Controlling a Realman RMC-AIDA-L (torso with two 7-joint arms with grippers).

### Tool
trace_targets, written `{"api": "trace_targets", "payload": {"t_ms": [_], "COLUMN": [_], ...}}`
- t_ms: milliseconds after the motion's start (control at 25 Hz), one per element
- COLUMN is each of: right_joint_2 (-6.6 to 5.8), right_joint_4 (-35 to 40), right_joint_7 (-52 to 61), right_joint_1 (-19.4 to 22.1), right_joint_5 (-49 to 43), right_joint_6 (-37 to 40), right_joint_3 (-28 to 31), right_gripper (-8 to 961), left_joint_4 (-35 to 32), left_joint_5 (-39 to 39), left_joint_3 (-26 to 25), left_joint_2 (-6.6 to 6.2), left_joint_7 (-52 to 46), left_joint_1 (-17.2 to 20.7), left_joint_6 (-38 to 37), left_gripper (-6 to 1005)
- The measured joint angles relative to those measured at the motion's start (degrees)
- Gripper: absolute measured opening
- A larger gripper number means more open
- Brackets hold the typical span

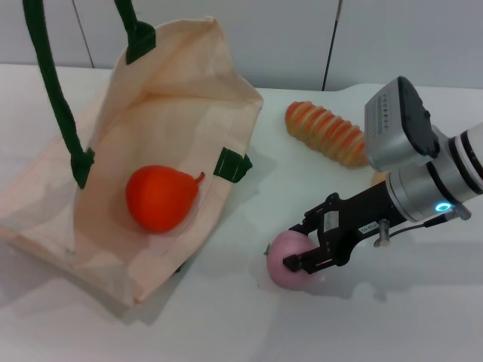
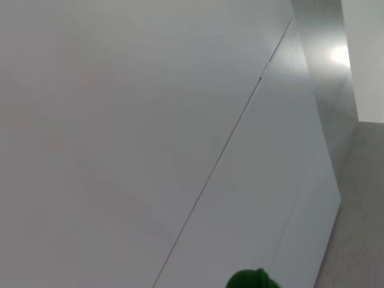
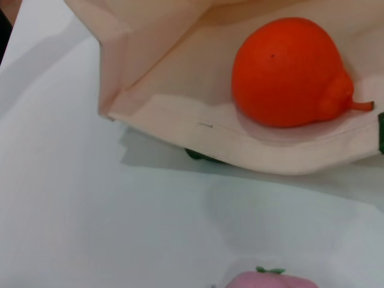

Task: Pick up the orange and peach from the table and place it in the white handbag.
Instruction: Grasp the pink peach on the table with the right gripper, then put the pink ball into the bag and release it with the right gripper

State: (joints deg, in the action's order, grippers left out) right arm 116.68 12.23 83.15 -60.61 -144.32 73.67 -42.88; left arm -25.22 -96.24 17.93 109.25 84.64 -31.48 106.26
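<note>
Peach between the right gripper's fingers

Right gripper [image 1: 300, 252] is closing its fingers on the peach [image 1: 287, 260], which rests on the table [image 1: 423, 317] near its front edge. The orange [image 1: 161, 197] lies inside the white handbag [image 1: 181, 98] toward the left edge. Left gripper is out of view.

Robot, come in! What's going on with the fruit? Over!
Right gripper around the peach on the table. Orange already in the white handbag. Left gripper out of view. Nothing between peach and bag.
</note>
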Motion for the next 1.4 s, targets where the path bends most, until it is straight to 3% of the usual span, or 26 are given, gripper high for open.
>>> {"api": "trace_targets", "payload": {"t_ms": [600,1000,1200,1400], "right_joint_2": [-0.23,-0.31,-0.14,0.16], "right_joint_4": [1.6,10.9,12.4,9.4], "right_joint_7": [-0.4,-1.1,-1.4,-1.7], "right_joint_1": [0.0,0.5,-2.9,-8.4], "right_joint_5": [0.8,8.7,14.1,17.0], "right_joint_6": [4.2,14.7,15.6,9.9], "right_joint_3": [0.5,0.3,0.0,-0.1], "right_gripper": [550,540,540,538], "left_joint_4": [0.9,1.8,2.9,3.0], "left_joint_5": [0.0,0.0,0.0,0.0], "left_joint_3": [0.0,0.0,0.0,0.0], "left_joint_2": [-0.32,-0.88,-1.29,-1.32], "left_joint_7": [0.0,0.0,0.3,0.4], "left_joint_1": [0.2,0.5,0.2,-0.4], "left_joint_6": [-0.1,-0.2,-0.2,-0.2], "left_gripper": [134,133,134,133]}}
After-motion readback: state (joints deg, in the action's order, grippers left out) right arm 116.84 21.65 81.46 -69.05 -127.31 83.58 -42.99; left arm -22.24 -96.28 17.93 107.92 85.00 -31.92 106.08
